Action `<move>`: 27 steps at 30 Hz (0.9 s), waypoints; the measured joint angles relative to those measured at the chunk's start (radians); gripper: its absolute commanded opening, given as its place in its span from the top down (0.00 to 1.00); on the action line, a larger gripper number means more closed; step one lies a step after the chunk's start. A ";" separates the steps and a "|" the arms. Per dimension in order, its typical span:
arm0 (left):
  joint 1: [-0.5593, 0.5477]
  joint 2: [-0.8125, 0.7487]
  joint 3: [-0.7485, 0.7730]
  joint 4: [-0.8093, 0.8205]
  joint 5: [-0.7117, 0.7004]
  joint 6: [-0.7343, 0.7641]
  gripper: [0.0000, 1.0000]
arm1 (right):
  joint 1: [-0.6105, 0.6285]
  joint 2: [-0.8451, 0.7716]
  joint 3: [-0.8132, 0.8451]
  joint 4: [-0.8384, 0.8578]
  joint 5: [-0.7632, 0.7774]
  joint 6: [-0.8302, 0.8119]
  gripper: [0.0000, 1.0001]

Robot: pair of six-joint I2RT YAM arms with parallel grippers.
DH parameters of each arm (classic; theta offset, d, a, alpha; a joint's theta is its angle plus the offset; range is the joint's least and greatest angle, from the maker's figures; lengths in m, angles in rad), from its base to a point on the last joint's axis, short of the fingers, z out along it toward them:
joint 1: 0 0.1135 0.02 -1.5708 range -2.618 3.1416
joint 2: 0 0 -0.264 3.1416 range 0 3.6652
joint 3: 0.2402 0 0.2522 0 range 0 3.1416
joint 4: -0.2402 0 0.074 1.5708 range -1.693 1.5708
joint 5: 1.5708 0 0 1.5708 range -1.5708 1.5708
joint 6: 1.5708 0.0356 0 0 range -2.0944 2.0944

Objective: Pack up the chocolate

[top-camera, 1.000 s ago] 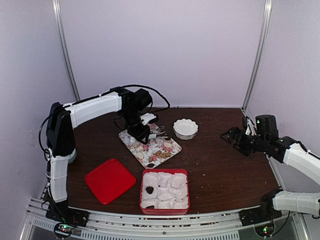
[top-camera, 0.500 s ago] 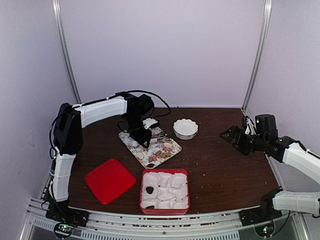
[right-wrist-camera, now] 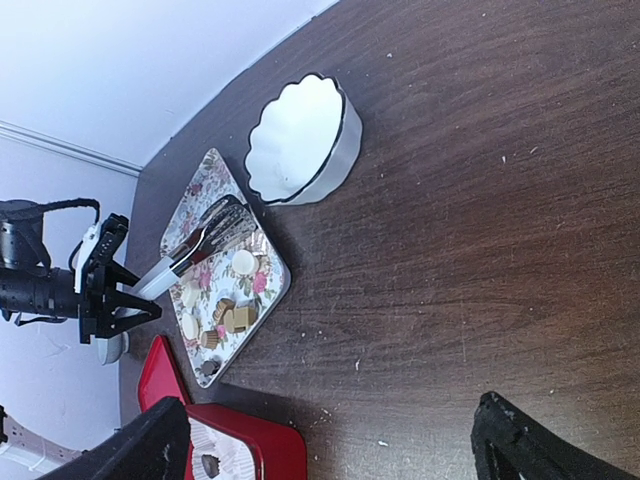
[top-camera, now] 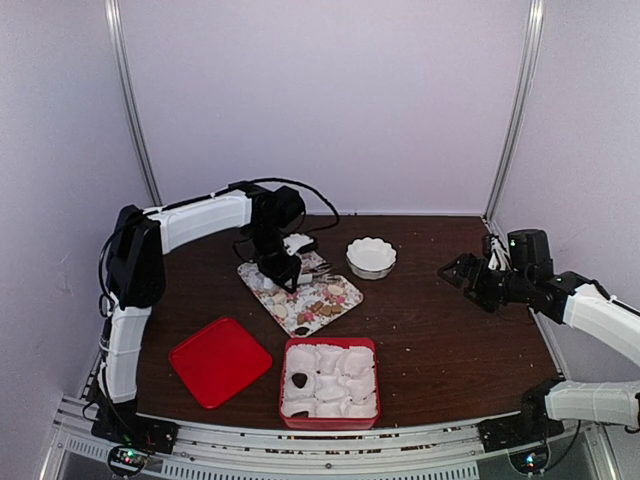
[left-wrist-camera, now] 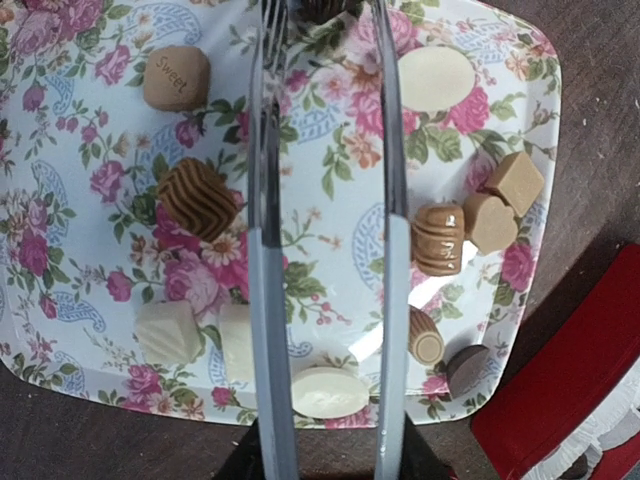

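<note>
Roughly two chocolates (top-camera: 298, 380) boxed, most remain on floral tray (left-wrist-camera: 60, 300); left gripper (top-camera: 279, 268) clamps tongs (left-wrist-camera: 262, 300), right gripper (top-camera: 455, 272) open.

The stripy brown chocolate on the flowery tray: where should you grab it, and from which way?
Grip the stripy brown chocolate across two opposite flat sides, coming straight down from above. It is a squarish block lying flat on the tray with bare tray all round, so the tongs could probably slide down beside it without bumping other sweets.
</note>
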 measured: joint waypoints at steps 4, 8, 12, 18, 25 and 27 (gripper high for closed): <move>0.010 -0.013 -0.004 0.002 -0.001 0.000 0.79 | 0.000 0.002 0.000 0.002 -0.001 0.000 0.00; 0.013 -0.064 -0.033 0.010 0.000 -0.002 0.80 | 0.000 0.003 0.000 0.010 -0.008 0.000 0.00; 0.013 -0.135 -0.076 0.022 0.000 -0.011 0.81 | 0.000 0.003 0.000 0.018 -0.014 0.001 0.00; 0.013 -0.275 -0.195 0.045 0.013 -0.029 0.81 | 0.000 0.003 0.000 0.029 -0.026 0.000 0.00; 0.007 -0.490 -0.407 0.051 0.017 -0.032 0.81 | 0.000 0.011 0.000 0.042 -0.053 -0.001 0.00; -0.002 -0.553 -0.464 0.043 0.014 -0.031 0.81 | 0.000 0.018 0.000 0.046 -0.067 -0.003 0.00</move>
